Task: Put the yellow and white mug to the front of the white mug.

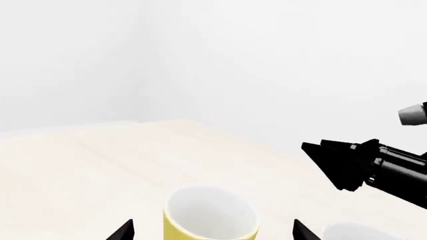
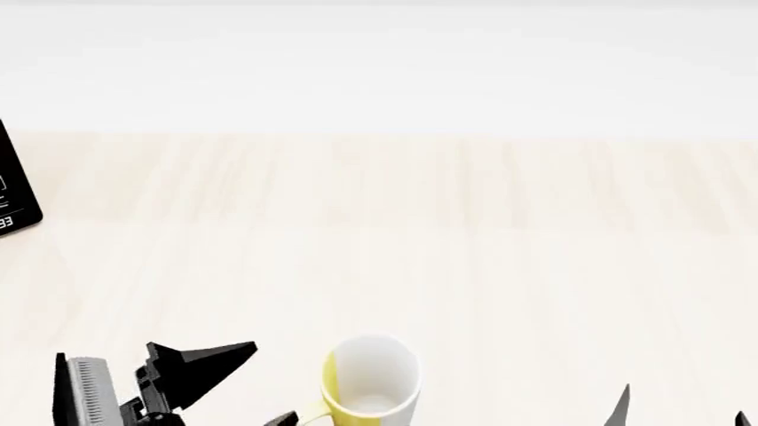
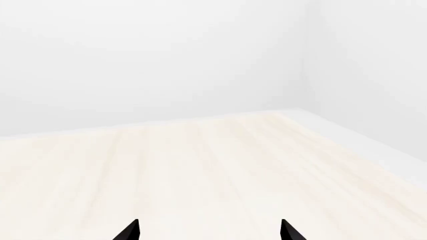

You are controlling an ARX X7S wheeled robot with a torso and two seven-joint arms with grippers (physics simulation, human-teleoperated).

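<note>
Bare simulated room, pale tabletop point(image 2: 474, 231)

Matte black left end effector point(image 2: 225, 377) with 2 pointed, wedge-shaped fingers behind a ribbed grey wrist segment point(image 2: 85, 386)

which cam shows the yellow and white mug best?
Head view: the yellow and white mug shows its rim, inside and both colours. Left wrist view shows only its top, cropped at the frame edge. Right wrist view shows none of it.
</note>
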